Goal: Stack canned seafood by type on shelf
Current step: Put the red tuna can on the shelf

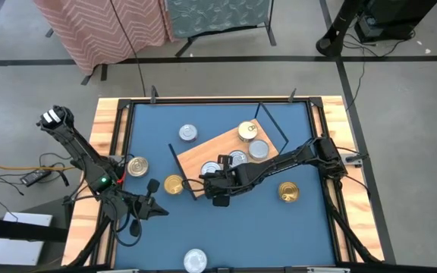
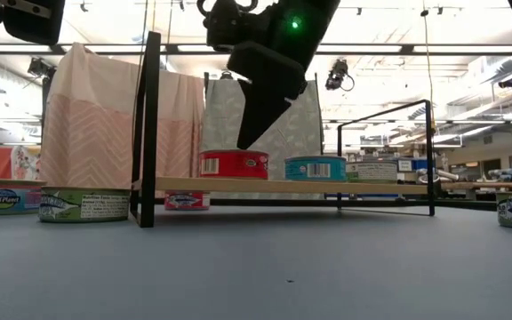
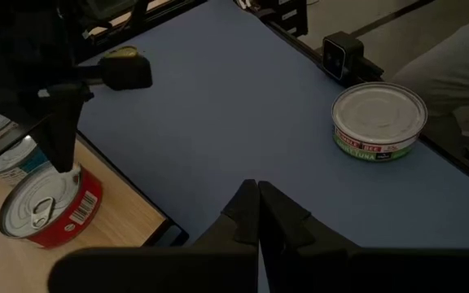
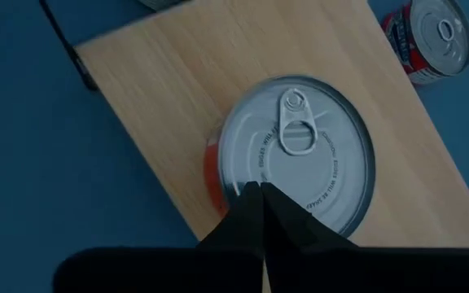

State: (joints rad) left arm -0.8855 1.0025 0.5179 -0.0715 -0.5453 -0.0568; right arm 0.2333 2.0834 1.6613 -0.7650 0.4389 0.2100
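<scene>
1. Two grippers, both with fingers pressed together and holding nothing. The left gripper (image 1: 155, 209) hangs over bare blue table (image 1: 279, 235) near the left rim. A gold-lidded tin (image 1: 136, 166) lies just behind its arm, another gold tin (image 1: 173, 184) sits just to the side of its fingertips, and a silver-lidded tin (image 1: 195, 260) lies well off toward the front edge.
2. The right gripper (image 1: 220, 191) sits directly above a red-sided tin (image 4: 291, 167), its closed tips just over the lid's near edge. That tin rests on the shelf (image 1: 203, 150), close to the board's near end.
3. Further tins stand on the board beyond the right gripper: a silver one (image 1: 258, 149) and a gold one (image 1: 247, 131) toward the far end. Another silver tin (image 1: 187, 133) lies off the board, and a gold tin (image 1: 287, 192) lies beside the right forearm.
4. Handling, as a judgement: these tins look rigid, smooth-walled and fairly heavy for their size. The low metal side wall is probably slippery, so fingers should open and straddle the rim across its width, avoiding the ring pull.
5. In the way: the thin black wire end frame (image 1: 187, 176) stands just beside the right gripper, and neighbouring tins crowd the board.
</scene>
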